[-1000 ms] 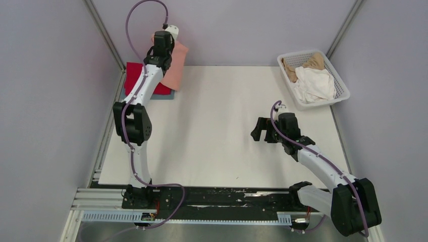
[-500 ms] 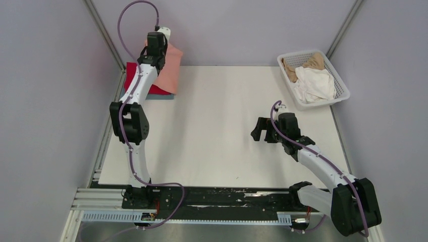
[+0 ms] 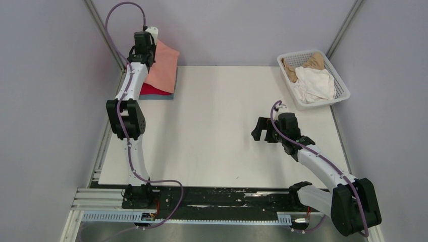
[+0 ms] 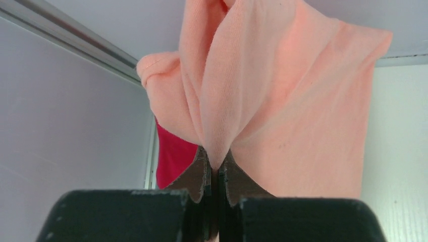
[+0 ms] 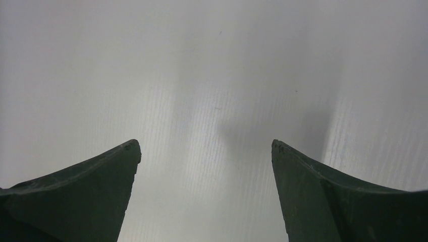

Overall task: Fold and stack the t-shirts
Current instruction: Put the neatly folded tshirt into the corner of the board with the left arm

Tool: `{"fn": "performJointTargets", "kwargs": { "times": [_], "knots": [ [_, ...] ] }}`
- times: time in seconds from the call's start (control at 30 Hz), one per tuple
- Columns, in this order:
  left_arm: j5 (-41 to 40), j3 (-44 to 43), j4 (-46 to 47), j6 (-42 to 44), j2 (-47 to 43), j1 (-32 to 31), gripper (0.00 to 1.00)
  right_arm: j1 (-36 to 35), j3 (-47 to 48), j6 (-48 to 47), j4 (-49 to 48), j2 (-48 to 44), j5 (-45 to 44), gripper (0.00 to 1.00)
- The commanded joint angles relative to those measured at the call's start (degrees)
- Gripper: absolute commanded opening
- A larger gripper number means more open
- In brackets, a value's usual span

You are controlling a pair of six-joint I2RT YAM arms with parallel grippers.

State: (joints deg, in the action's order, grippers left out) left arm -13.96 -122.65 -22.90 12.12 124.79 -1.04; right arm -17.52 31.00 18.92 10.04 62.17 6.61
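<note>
Cloth from the salmon-pink shirt (image 4: 282, 111) is pinched in the left claw (image 4: 214, 169), which is squeezed tight shut on a bunched fold of it. This claw is up high over the far left corner of the desk (image 3: 212, 131), close to the back wall. The pink shirt hangs down from the claw, and its low part lies over the red shirt (image 3: 147, 89) and hides most of it. The red shirt lies flat on a grey-blue shirt (image 3: 161, 96), and only a thin strip of that one peeks out at the near edge of the pile. From the top view it is hard to see how much of the pink shirt rests on the pile, maybe just its lower part. The right claw (image 5: 206, 146) is wide open and holds nothing. It hovers over the desk, in the middle of the right half, and points to the left. A white basket (image 3: 344, 89) sits at the far right corner, turned a bit crooked to the desk edges. A white shirt (image 3: 315, 83) and a tan shirt (image 3: 315, 61) lie crumpled inside it.
</note>
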Motion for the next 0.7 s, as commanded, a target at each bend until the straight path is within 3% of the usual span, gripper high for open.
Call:
{"fn": "performJointTargets", "kwargs": {
  "times": [0.0, 0.57, 0.63, 0.67],
  "knots": [
    [2.57, -3.82, 3.08, 0.73, 2.81, 3.47, 0.00, 0.26, 1.09, -0.64, -1.61, -0.30, -1.66, 1.00],
    [10.08, -2.97, 5.27, -4.42, 9.19, 10.97, 0.02, 0.23, 3.09, 1.50, 0.24, 2.52, -2.92, 1.00],
    [10.27, -2.73, 5.71, -5.02, 9.56, 11.62, 0.14, 0.20, 3.33, 1.73, 0.29, 3.04, -3.01, 1.00],
    [10.14, -2.71, 6.07, -5.29, 9.67, 11.78, 0.37, 0.16, 3.50, 1.80, 0.34, 3.46, -3.01, 1.00]
  ]
}}
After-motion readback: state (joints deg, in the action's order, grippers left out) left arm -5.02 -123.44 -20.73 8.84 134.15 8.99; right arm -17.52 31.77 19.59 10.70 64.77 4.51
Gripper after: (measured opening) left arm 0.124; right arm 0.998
